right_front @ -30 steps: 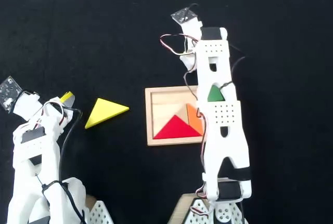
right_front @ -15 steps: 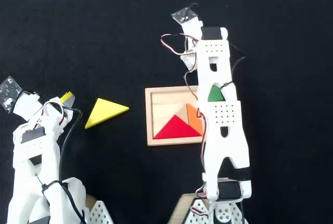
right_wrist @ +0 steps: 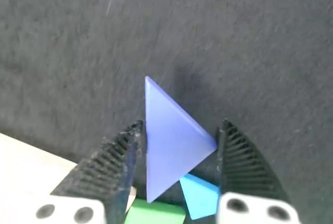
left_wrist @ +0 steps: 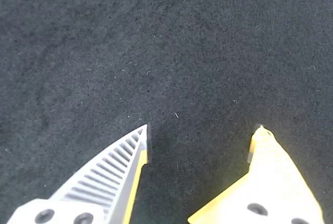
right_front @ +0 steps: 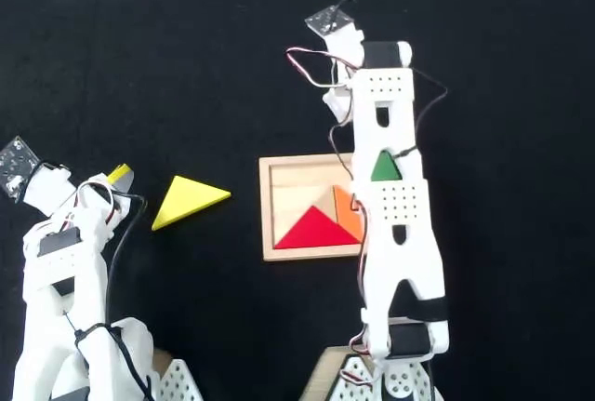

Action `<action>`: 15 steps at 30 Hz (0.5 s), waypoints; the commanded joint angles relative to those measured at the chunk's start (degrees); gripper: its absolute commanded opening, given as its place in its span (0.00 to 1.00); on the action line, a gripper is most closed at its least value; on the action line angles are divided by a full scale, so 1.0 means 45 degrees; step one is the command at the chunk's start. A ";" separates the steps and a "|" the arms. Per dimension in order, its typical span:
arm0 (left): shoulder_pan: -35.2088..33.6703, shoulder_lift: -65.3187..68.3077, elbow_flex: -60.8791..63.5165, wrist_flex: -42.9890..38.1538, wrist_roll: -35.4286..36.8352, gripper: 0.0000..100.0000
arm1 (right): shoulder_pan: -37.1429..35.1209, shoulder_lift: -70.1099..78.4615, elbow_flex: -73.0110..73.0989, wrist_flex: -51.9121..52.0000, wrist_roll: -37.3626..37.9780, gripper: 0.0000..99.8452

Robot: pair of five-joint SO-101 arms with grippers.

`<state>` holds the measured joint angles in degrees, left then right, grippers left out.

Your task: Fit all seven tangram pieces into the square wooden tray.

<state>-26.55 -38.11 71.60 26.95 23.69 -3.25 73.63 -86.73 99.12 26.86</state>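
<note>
1. The right gripper (right_wrist: 182, 125) has its two black ribbed fingers (right_wrist: 122, 156) closed in around a purple triangle (right_wrist: 169, 141). One finger lies along the triangle's long straight edge and the other is at its opposite corner. Both appear to touch it, so it is pinched between them.
2. The left gripper (left_wrist: 203, 128) stands wide open. Its grey ribbed finger and its yellow finger are well apart over the bare black cloth (left_wrist: 166, 42), and it holds nothing.
3. The purple triangle lies on the cloth outside the square wooden tray (right_front: 265, 210), beyond the tray's far edge. A light blue piece (right_wrist: 200, 195) and a green piece (right_wrist: 156, 213) lie just behind it, touching or nearly touching its rear corner. A pale corner of the tray shows just beside them.
4. Inside the tray, a red triangle (right_front: 314, 231) sits against the near rim and an orange piece (right_front: 349, 215) is at its right side. The tray's left and far parts are bare wood.
5. A yellow triangle (right_front: 186, 199) lies on the cloth between the left gripper and the tray, apart from both.
6. Open cloth surrounds the purple triangle on its far side.
7. The right arm (right_front: 390, 215) is stretched out long and straight from the near edge. It passes over the tray's right side and hides that rim.
8. The left arm (right_front: 60, 261) is folded back at the table's near left, its gripper low and near the yellow triangle.
</note>
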 commanded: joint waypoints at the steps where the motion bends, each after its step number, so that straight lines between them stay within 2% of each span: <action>1: 0.0127 -0.0195 -0.0107 -0.0215 0.0039 0.31 | 0.0156 -0.2960 0.1827 0.0488 0.0098 0.18; 5: 0.0127 -0.0195 -0.0107 -0.0234 0.0039 0.31 | 0.0156 -0.5910 0.5636 0.0469 0.0156 0.18; 9: 0.0127 -0.0195 -0.0107 -0.0234 0.0039 0.31 | 0.0020 -0.9172 0.9719 0.0391 0.0996 0.18; 15: 0.0127 -0.0195 -0.0107 -0.0195 0.0039 0.31 | 0.0137 -1.2650 1.5697 -0.1133 0.1739 0.18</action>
<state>-26.55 -38.11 71.60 26.95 23.69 -3.25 28.97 -32.04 98.33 32.57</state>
